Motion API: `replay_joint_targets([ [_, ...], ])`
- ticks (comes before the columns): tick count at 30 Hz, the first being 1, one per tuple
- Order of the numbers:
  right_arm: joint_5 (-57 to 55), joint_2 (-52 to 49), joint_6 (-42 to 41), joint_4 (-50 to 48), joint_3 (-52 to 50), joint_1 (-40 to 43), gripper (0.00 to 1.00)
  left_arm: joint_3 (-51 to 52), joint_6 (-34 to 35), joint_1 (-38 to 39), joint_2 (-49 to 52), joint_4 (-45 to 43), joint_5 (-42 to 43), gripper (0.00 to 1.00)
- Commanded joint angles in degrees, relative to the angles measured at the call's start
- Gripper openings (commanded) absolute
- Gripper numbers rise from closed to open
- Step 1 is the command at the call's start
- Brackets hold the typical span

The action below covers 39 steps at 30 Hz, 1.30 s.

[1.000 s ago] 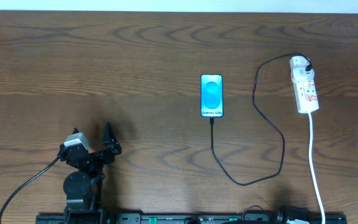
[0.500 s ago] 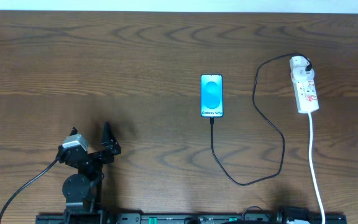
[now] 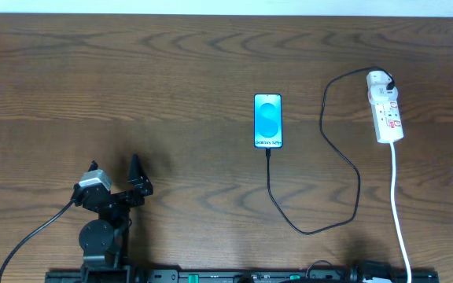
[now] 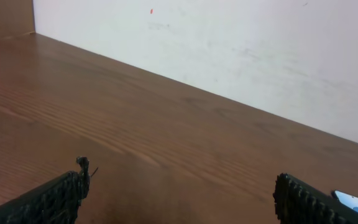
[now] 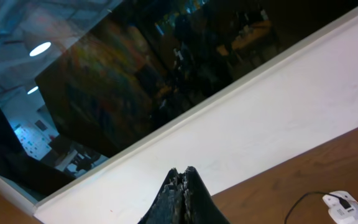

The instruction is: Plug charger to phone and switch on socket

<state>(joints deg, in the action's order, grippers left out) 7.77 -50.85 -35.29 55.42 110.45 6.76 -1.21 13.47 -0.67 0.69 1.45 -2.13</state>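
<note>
The phone (image 3: 267, 120) lies screen up, blue and lit, at the table's middle; one corner of it shows in the left wrist view (image 4: 356, 203). The charger (image 3: 358, 182) runs as a thin black cable from the phone's bottom edge, loops toward the front, then climbs to the far end of the socket (image 3: 386, 110). The white socket lies at the right, and the right wrist view catches it too (image 5: 344, 204). My left gripper (image 3: 116, 177) stands open and empty at the front left, far from the phone. The right gripper (image 5: 182, 175) is shut on nothing, tilted up toward the wall.
The socket's white cord (image 3: 398, 206) runs down to the front edge at the right. A black rail (image 3: 234, 276) lines the front edge. A white wall (image 4: 241, 43) stands behind the table, with a dark window (image 5: 166, 68) above it.
</note>
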Motion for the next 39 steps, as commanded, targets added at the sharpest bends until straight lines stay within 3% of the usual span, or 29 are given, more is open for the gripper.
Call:
replay_joint_targets([
  [1, 0.33, 0.44, 3.28, -1.77, -0.37, -0.87, 0.01, 0.98, -7.58, -0.28, -0.46, 2.43, 0.24, 0.98],
  [3, 0.33, 0.44, 5.97, -3.10, -0.37, -0.87, 0.01, 0.98, -12.24, -0.28, -0.46, 2.58, 2.58, 0.98],
  [8, 0.35, 0.46, 8.72, -5.01, -0.37, -0.87, 0.01, 0.98, -16.35, -0.28, -0.46, 2.56, 3.69, 0.98],
  [17, 0.35, 3.45, 9.25, -7.02, -1.88, -0.85, 0.01, 0.98, -16.46, -0.28, -0.39, 2.54, 3.65, 0.98],
  [21, 0.98, 9.38, 9.53, -9.62, -6.40, -0.83, 0.01, 0.98, -16.46, -0.28, -0.39, 2.54, 3.65, 0.97],
  [29, 6.32, 24.17, 17.92, -23.04, -18.47, -0.81, 0.02, 0.98, -16.46, -0.28, -0.39, 2.56, 3.65, 0.98],
  [39, 6.32, 35.52, 18.73, -32.52, -26.12, -0.76, 0.05, 0.98, -16.46, -0.28, -0.39, 2.54, 3.65, 0.98],
])
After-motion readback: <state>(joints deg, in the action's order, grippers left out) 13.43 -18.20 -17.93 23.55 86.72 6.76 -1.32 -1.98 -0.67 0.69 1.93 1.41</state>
